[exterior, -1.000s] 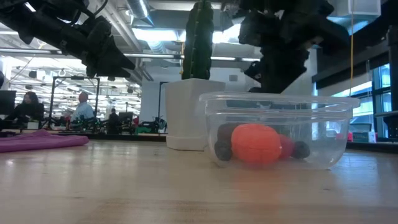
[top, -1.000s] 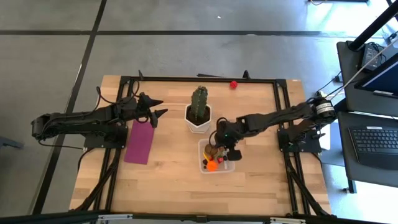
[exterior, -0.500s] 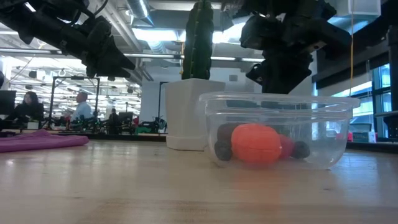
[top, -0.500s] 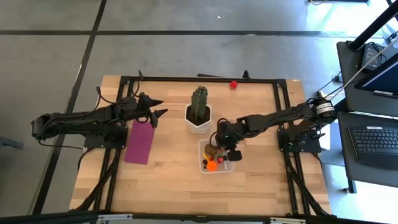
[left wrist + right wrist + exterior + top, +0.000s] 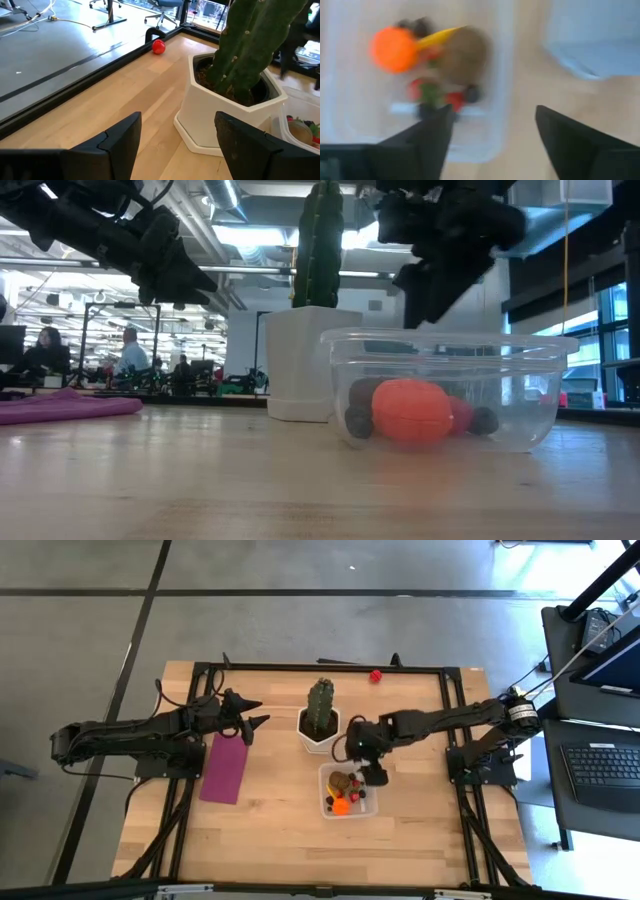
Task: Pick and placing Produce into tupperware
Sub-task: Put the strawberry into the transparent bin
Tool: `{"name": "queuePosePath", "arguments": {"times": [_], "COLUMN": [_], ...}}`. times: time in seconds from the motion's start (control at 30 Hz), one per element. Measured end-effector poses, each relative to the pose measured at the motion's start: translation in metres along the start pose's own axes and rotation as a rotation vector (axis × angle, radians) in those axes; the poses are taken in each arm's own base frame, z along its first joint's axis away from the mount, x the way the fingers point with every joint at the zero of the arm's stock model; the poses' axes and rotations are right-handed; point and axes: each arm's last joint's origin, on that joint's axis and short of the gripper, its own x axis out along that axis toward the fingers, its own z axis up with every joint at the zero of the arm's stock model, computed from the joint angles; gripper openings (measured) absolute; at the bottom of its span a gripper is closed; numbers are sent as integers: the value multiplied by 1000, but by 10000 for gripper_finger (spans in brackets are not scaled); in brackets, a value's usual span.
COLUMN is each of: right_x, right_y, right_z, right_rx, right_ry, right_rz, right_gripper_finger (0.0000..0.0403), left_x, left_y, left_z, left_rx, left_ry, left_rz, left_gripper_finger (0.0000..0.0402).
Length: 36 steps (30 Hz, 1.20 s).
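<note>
The right tool [image 5: 372, 774], fingers spread and empty, has lifted off the tupperware [image 5: 346, 792] toward the cactus pot [image 5: 319, 731]; the produce [image 5: 342, 798] lies inside, so that drop looks finished. The left tool [image 5: 253, 724] waits released beyond the pot.

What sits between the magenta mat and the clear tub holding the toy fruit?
Only bare wood tabletop lies between the magenta mat and the tupperware, as the high view shows; the cactus pot stands farther back.

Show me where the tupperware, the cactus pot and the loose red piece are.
tupperware [image 5: 520, 405]: low view, clear side wall.
cactus pot [image 5: 220, 117]: left wrist view, white side wall.
loose red piece [image 5: 375, 676]: high view, its middle.
</note>
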Motion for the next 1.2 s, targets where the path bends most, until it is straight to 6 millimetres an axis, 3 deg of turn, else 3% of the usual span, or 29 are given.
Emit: {"name": "queuePosePath", "arguments": {"times": [0.1, 0.23, 0.43, 0.63, 0.77, 0.93, 1.2], "right_x": [-8, -16, -34, -59, -75, -92, -106], "right_y": [-14, -29, -53, -97, -143, -194, -237], "right_z": [4, 5, 10, 6, -13, -48, -82], "right_rx": [62, 58, 101, 285, 543, 767, 1042], "right_ry": [-5, 10, 4, 2, -53, -80, -181], "right_rz": [-123, -183, -329, -533, -471, -536, -578], "right_gripper_finger": [326, 359, 364, 364, 365, 365, 365], "left_x": [0, 0, 0, 0, 0, 0, 0], "left_y": [0, 0, 0, 0, 0, 0, 0], "left_z": [0, 0, 0, 0, 0, 0, 0], "left_rx": [0, 0, 0, 0, 1, 9, 75], "left_ry": [0, 0, 0, 0, 0, 0, -3], "left_rz": [0, 0, 0, 0, 0, 1, 11], "left_gripper_finger": [244, 244, 244, 244, 244, 244, 244]}}
